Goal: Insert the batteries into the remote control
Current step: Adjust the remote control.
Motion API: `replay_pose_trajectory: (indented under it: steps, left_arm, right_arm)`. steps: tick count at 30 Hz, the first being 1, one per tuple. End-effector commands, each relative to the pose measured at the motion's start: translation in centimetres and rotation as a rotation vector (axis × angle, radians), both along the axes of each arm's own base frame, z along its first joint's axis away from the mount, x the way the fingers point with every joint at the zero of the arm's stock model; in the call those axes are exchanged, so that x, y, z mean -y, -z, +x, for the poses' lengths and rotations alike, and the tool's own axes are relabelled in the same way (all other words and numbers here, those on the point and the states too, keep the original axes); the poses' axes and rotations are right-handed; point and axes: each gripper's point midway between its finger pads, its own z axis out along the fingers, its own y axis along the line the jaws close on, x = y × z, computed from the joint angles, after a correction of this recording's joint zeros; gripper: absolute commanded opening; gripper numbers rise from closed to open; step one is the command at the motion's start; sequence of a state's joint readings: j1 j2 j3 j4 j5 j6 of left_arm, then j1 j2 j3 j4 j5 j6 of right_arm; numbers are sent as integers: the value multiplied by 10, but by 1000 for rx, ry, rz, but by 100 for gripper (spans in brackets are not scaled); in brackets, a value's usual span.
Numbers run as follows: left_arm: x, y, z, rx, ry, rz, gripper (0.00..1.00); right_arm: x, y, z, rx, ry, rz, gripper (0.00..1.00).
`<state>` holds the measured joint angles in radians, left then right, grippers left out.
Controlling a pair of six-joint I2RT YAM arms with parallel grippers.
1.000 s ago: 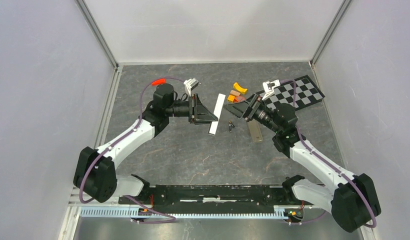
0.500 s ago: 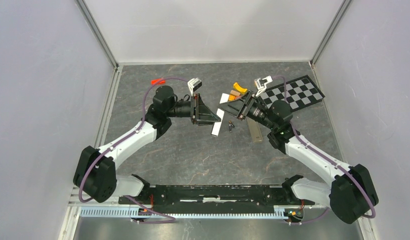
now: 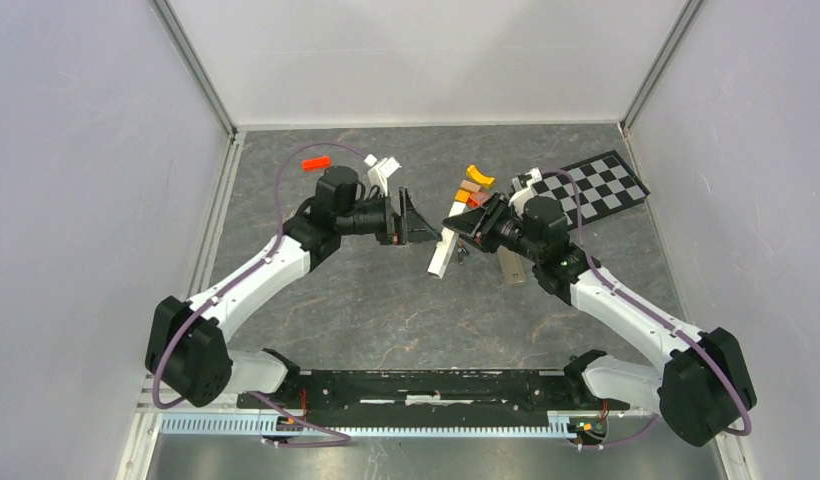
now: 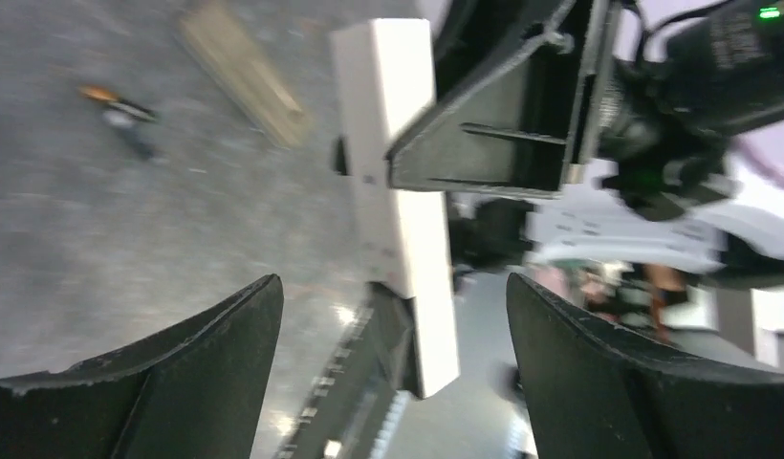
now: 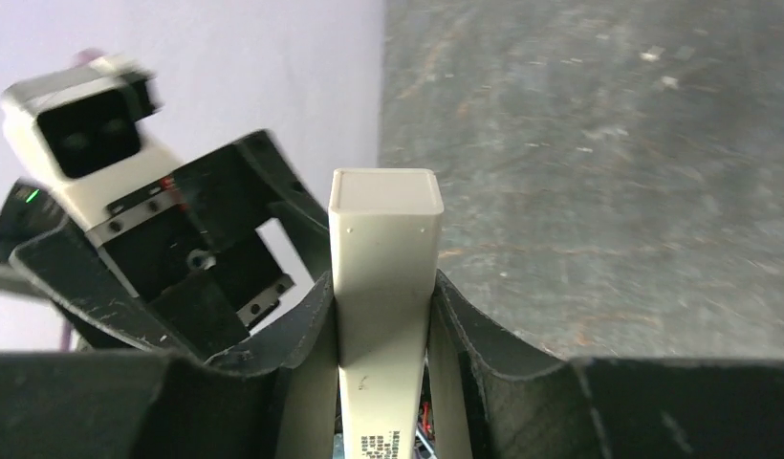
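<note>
Right wrist view: right claw is clamped on the white bar; left claw, fingers apart, lies at 9 o'clock.

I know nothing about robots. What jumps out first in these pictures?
Your eye lands first on the right gripper, shut on a long white bar in the middle of the grey table. The left gripper is open and faces the bar from the other side. Behind them are bright orange and yellow blocks and a black-and-white checkerboard at the far right.
</note>
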<state>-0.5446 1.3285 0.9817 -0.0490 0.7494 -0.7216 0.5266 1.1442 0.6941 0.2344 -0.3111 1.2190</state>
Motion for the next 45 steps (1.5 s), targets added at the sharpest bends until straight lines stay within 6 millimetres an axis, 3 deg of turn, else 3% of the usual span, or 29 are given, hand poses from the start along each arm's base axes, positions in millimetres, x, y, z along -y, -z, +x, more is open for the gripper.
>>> replay_pose_trajectory:
  steps: [1, 4, 7, 12, 17, 21, 29, 36, 43, 45]
  left_arm:
    - [-40, 16, 40, 349, -184, 253, 92]
    - [-48, -1, 52, 593, -261, 210, 92]
    - [-49, -18, 47, 884, -265, 147, 92]
    - [-41, -24, 30, 1210, -148, 114, 91]
    - [-14, -30, 0, 1452, 14, 43, 87]
    - [6, -32, -15, 1517, 100, 2, 87]
    - [29, 1, -34, 1525, 270, 63, 83]
    - [35, 7, -23, 1598, 219, 213, 61]
    - [34, 20, -15, 1631, 206, 343, 50]
    - [34, 25, -12, 1624, 196, 368, 43]
  right_arm:
    - [22, 19, 13, -155, 144, -65, 0]
    - [33, 33, 13, -290, 193, -78, 0]
    - [43, 39, 13, -421, 252, -111, 0]
    - [51, 41, 9, -612, 307, -111, 0]
    - [43, 43, 0, -729, 288, -64, 0]
    - [39, 41, -1, -737, 270, -44, 0]
    - [33, 40, -5, -759, 229, -14, 0]
    - [32, 45, -3, -757, 230, -14, 0]
    - [30, 48, -2, -761, 221, -17, 0]
    - [29, 47, 0, -756, 217, -13, 0]
